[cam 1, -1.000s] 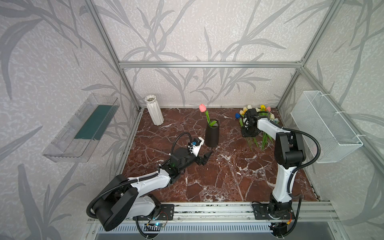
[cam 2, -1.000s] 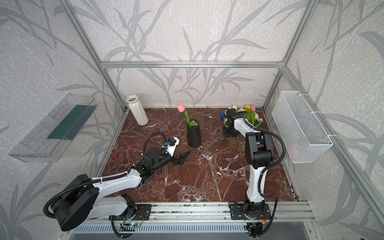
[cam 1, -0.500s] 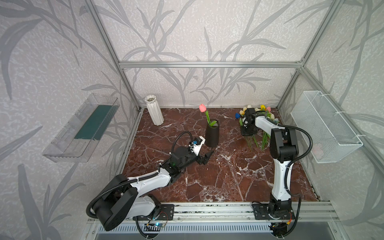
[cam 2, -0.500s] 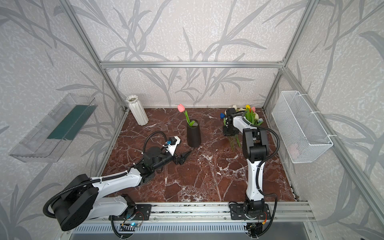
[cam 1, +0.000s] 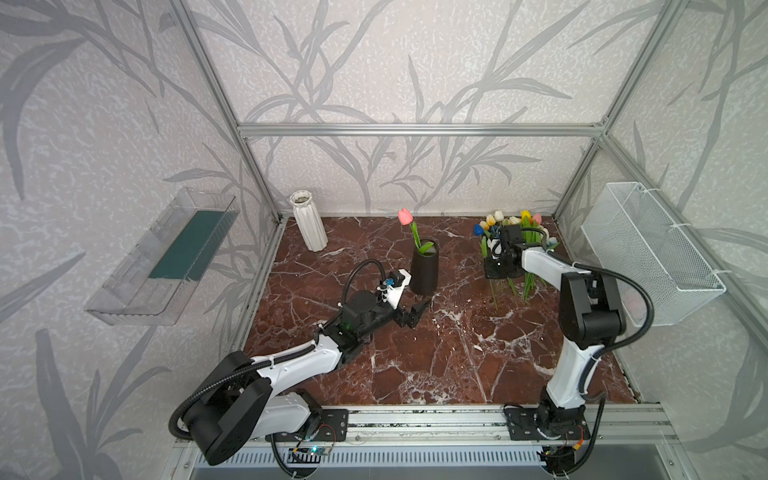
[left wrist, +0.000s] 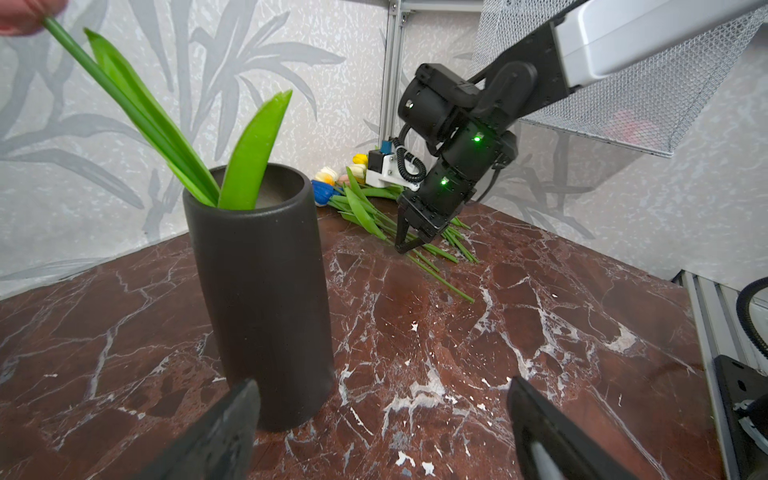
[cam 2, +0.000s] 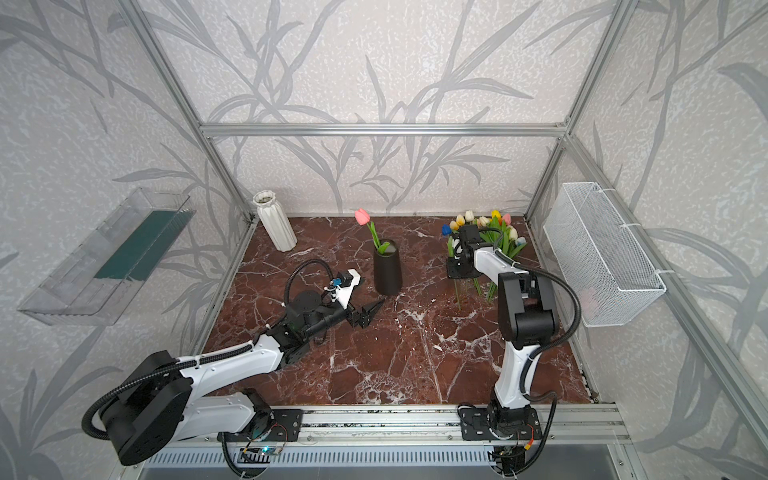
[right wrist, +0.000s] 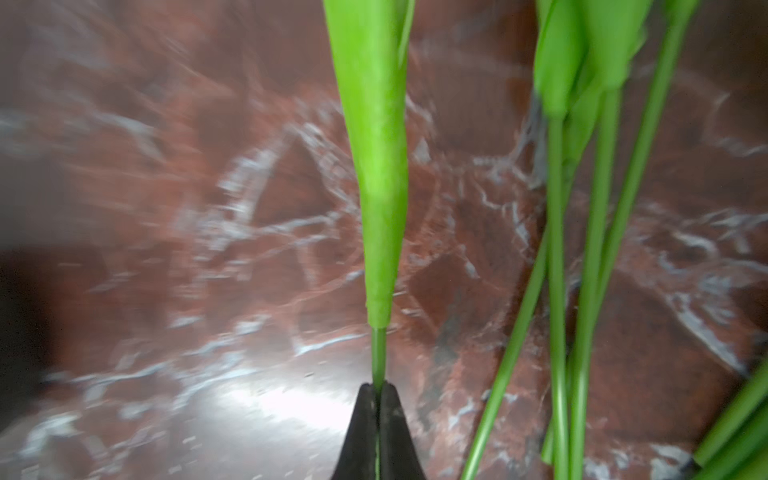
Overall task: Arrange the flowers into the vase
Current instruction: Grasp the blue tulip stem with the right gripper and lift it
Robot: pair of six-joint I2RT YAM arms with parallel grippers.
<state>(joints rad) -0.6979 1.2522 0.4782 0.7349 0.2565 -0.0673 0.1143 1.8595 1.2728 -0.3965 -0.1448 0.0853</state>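
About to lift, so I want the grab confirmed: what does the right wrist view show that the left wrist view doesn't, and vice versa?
Right wrist only: one stem pinched between the shut jaws of the right gripper. Left wrist only: the black vase with a tulip in it, the pile's tulip heads, the open left gripper. Both: the right gripper, loose stems, marble table.

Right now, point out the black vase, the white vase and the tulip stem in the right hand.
black vase (cam 1: 424, 270), in a top view, middle of its side wall.
white vase (cam 1: 309, 226), in a top view, ribbed body.
tulip stem (right wrist: 378, 355), right wrist view, bare part at the leaf's end.
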